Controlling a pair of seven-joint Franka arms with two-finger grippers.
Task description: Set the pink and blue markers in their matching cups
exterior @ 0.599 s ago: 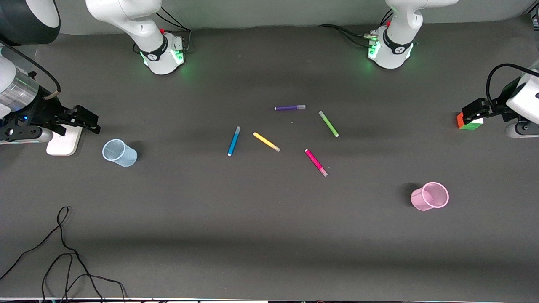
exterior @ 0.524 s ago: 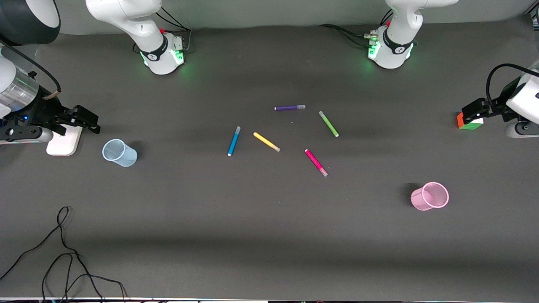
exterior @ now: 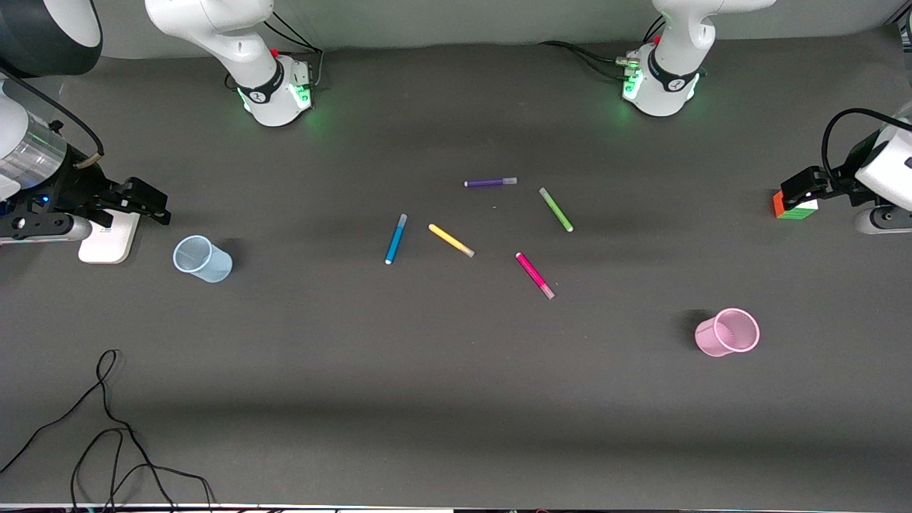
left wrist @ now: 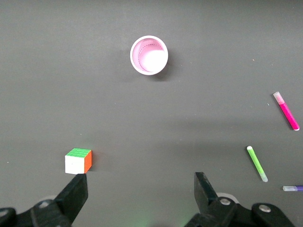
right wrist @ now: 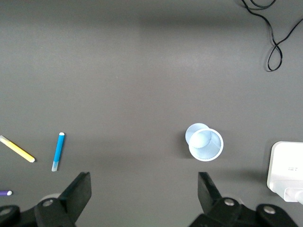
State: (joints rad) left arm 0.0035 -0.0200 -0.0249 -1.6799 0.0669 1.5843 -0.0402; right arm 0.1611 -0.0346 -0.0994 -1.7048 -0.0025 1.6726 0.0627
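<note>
Now: both grippers [left wrist: 137,196] [right wrist: 144,194] open, up | blue marker [exterior: 396,239] & pink marker [exterior: 535,276] flat, diagonal

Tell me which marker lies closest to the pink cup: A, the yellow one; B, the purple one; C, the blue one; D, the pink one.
D: the pink marker lies nearest the pink cup, while the blue marker, yellow marker and purple marker all lie farther from it.

magenta-pink marker [exterior: 534,275], blue marker [exterior: 396,239], pale pink cup [exterior: 727,332], pale blue cup [exterior: 202,258], dark grey table [exterior: 456,399].
</note>
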